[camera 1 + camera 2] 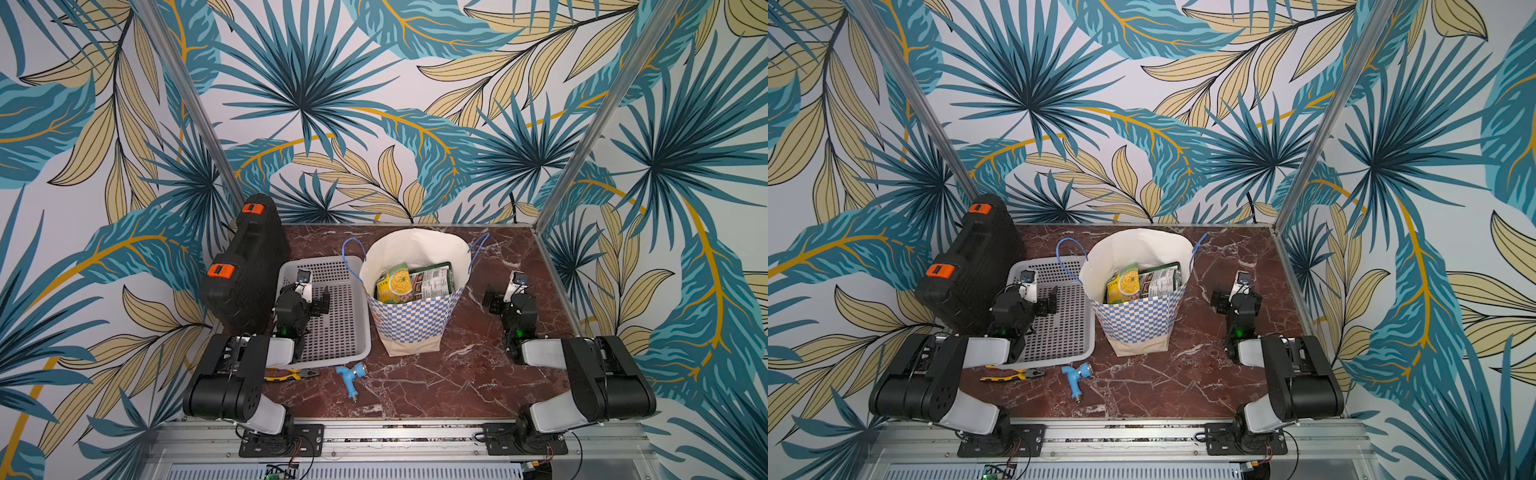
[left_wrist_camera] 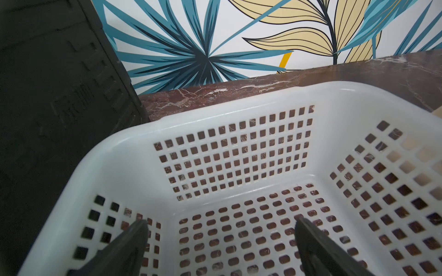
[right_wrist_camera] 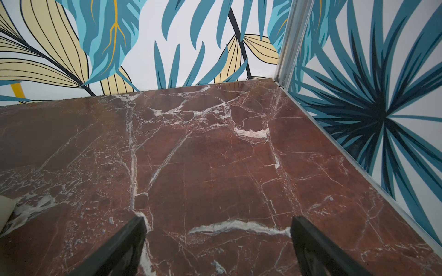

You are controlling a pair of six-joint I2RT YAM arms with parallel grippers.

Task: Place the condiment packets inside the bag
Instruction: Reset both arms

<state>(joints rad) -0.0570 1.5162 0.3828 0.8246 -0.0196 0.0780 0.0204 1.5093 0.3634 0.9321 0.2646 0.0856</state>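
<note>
1. Bag (image 1: pixel 415 318): upright at the centre of both top views, on the table (image 1: pixel 457 374), mouth open. The packets (image 1: pixel 411 282) stand inside it, with yellow, green and dark faces leaning on the near wall and their tops below the rim.
2. Left gripper (image 1: pixel 316 300): over the basket (image 1: pixel 362 320), left of the bag. Its fingers (image 2: pixel 134 239) are spread wide, with nothing between them.
3. Right gripper (image 1: pixel 505 296): over bare table, right of the bag. Its fingers are equally wide and empty.
4. Judgement: no packet shows outside the bag, so the task appears complete or nearly so.
5. Risk: the bag looks like tall, light paper on a narrow base. An arm swinging across could snag a cord handle (image 1: pixel 343 254) or the rim and tip it, spilling the packets.
6. Risk: the basket is touching the bag or just beside it; which cannot be told. A knock to the basket could shove the bag.
7. Left wrist view: shows the basket floor bare, which the arm partly hides from above, and the case (image 2: pixel 59 95) at upper left.
8. Right wrist view: shows marble and a cream sliver at the left edge, probably the bag's base.
9. Top views only: the bag's inside, the tap (image 1: pixel 351 376) and the pliers (image 1: pixel 286 376) at lower centre.
</note>
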